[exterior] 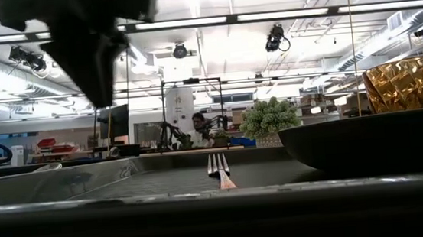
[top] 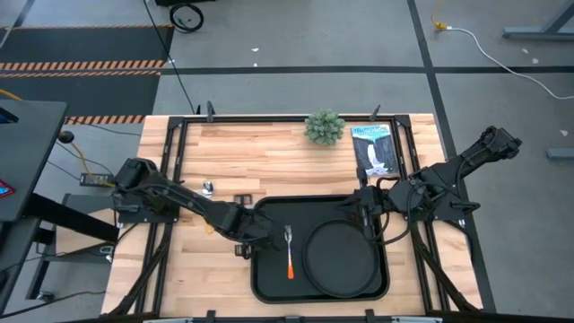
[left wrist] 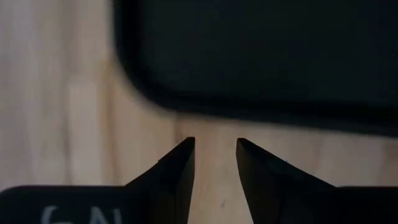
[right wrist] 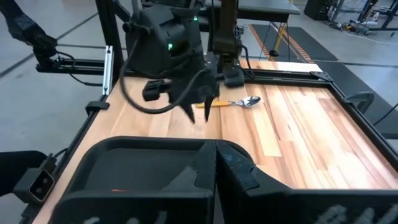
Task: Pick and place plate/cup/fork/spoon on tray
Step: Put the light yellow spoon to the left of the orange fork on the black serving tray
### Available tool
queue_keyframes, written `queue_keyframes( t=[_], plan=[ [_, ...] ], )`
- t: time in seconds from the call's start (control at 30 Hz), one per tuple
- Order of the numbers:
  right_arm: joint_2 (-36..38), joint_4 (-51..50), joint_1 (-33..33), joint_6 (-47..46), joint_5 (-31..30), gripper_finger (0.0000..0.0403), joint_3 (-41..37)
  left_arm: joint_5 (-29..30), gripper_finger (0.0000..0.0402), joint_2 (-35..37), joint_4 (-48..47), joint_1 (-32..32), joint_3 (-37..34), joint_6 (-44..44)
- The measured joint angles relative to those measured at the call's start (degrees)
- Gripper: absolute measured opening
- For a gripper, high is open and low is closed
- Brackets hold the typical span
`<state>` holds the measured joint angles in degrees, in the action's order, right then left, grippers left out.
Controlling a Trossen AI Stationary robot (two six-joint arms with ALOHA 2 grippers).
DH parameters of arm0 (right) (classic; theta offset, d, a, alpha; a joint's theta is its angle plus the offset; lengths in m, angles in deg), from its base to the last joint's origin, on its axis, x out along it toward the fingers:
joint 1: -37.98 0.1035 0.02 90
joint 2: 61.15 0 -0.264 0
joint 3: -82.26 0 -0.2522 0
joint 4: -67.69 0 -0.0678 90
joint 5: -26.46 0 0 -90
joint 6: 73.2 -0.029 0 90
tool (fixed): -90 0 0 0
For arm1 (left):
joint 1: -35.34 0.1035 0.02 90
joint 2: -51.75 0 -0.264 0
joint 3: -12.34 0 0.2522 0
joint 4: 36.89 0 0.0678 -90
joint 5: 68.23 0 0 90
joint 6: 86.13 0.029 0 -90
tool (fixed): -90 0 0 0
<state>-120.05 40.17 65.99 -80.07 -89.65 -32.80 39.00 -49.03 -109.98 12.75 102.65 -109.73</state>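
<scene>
- Status: plate (top: 341,256) and fork (top: 290,249) lie inside the tray (top: 269,211), plate in its right half, fork just left of it, tines toward the counter's far edge. Cup (exterior: 406,84) shows only in the low view, behind the plate's rim; whether it stands on the tray I cannot tell.
- Spoon (right wrist: 239,103) is the 1 item not yet placed: on the counter (top: 269,152), off the tray's left edge, bowl toward the far-left corner.
- Step in hand, my judgement: fetching the spoon with my left tool (top: 240,235).
- Left tool: hangs at the tray's left edge, over bare wood, fingers (left wrist: 180,168) parted and holding nothing.
- Next move calls for swinging away from the tray toward the spoon, lining my fingers across its slim handle, and going low, since it lies flat.
- Right tool (top: 368,215): waits over the tray's right far part near the plate rim; it is shut and holding nothing.
</scene>
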Motion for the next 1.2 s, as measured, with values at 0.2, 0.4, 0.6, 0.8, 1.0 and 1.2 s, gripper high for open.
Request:
queue_keyframes(
  t=[0.2,0.4,0.6,0.8,1.0,1.2],
  plan=[
    [0.0,0.5,-0.4,0.6,0.0,0.0012,0.0,3.7,0.0128,2.0,-5.9,-3.3,-0.6,-9.3],
    [0.0,1.0,-0.5,0.9,0.1,0.0012,0.0,3.9,0.0127,8.4,0.1,-4.3,-9.5,-13.8],
    [0.0,1.2,-0.5,0.9,0.2,0.0012,0.0,2.7,0.0127,15.2,4.2,-4.2,-19.1,-23.4],
    [0.0,1.3,-0.5,1.1,0.2,0.0012,0.0,2.8,0.0128,20.9,5.2,-3.9,-26.9,-38.0],
    [0.0,0.8,-1.2,2.7,0.2,0.0012,0.0,3.1,0.0128,27.1,5.3,-3.9,-34.6,-62.3],
    [-0.1,-0.4,-3.4,7.1,0.2,0.0012,-0.1,1.0,0.0128,28.1,5.5,-3.9,-37.5,-78.7]
  ],
)
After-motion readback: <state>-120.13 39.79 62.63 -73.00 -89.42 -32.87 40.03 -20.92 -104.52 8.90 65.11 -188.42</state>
